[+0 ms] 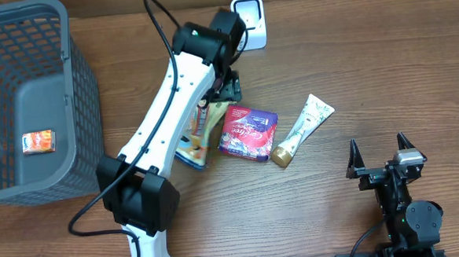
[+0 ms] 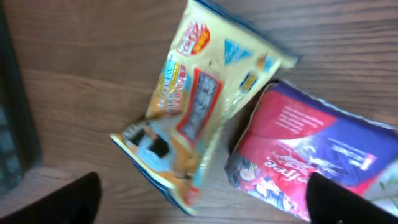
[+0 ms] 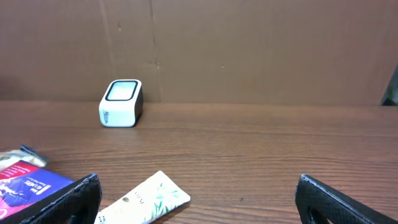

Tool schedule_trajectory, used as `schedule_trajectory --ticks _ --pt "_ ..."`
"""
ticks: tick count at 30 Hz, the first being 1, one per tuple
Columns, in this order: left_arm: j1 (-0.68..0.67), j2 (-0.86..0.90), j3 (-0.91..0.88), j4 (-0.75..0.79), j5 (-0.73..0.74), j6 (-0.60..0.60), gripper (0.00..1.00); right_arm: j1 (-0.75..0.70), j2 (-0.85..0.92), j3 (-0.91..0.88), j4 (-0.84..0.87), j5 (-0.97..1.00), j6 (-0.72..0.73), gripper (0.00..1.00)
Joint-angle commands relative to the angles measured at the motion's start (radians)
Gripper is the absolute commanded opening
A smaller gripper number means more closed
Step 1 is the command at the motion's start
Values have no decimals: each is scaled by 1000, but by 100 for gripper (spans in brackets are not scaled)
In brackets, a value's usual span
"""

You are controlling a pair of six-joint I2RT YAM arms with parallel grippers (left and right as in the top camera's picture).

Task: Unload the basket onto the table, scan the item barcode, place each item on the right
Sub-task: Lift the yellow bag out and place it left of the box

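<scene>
A yellow snack bag [image 2: 199,106] lies flat on the wooden table, directly below my left gripper [image 2: 202,205]. The dark fingers [image 2: 74,202] stand wide apart on either side of the bag, open and holding nothing. From overhead the left gripper [image 1: 216,98] hovers over the bag's top end [image 1: 193,150], and the arm covers part of the bag. The white barcode scanner [image 1: 249,21] stands at the table's far edge. My right gripper [image 1: 380,156] rests open near the front right, empty, and faces the scanner [image 3: 121,102].
A red and purple pack [image 1: 248,132] lies right of the bag, touching it. A white tube [image 1: 303,128] with a gold cap lies beside that. A grey mesh basket [image 1: 78,97] at left holds a small orange packet [image 1: 38,142].
</scene>
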Motion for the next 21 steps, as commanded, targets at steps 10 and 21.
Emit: schedule_trajectory --ticks 10,21 --pt "200 -43 639 -165 -7 121 100 -3 -9 -10 6 10 -1 100" --pt "752 -53 725 -208 37 -24 100 -3 -9 -10 6 10 -1 100"
